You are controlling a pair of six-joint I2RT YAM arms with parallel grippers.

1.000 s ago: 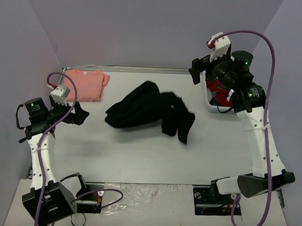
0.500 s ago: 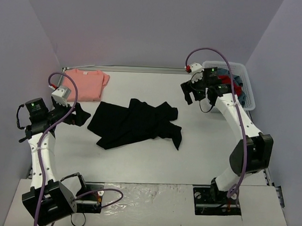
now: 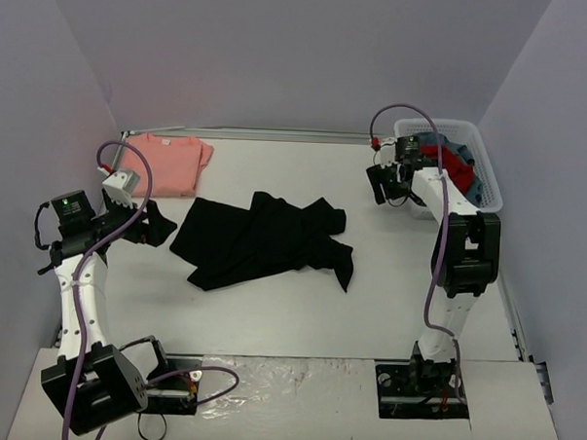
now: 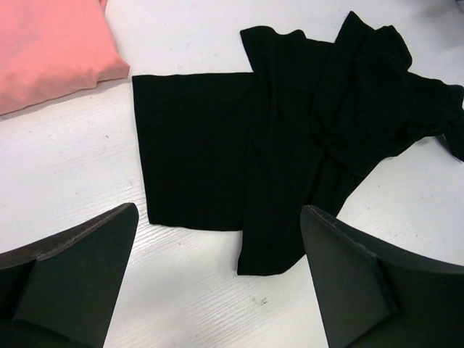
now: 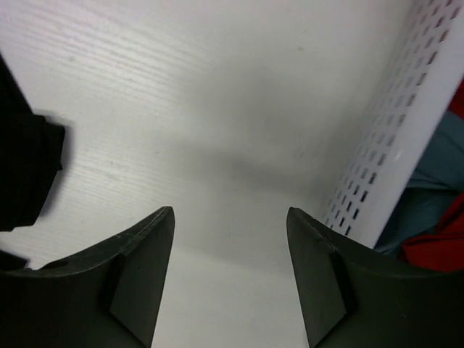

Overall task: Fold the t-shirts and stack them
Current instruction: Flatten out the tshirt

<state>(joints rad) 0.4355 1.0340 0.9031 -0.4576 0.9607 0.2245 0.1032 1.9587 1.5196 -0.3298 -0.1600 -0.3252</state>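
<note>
The black t-shirt (image 3: 263,240) lies crumpled and partly spread in the middle of the table. It also fills the upper part of the left wrist view (image 4: 290,138). The salmon-pink t-shirt (image 3: 164,163) lies folded at the far left corner, with its edge showing in the left wrist view (image 4: 51,51). My left gripper (image 3: 157,224) hovers open just left of the black shirt's hem, its jaws (image 4: 219,210) empty. My right gripper (image 3: 388,182) is low over bare table between the black shirt's sleeve (image 5: 25,167) and the basket. Its jaws (image 5: 230,212) are apart with nothing between them.
A white perforated basket (image 3: 485,180) stands at the far right and holds red cloth (image 3: 456,166) and teal cloth (image 3: 471,179). Its wall (image 5: 406,123) is close beside my right fingers. Purple walls close in the table on three sides.
The black shirt dropped from a bunched heap to lie flatter and further left on the table. My right arm came down from high up to beside the basket. The left arm stayed put.
</note>
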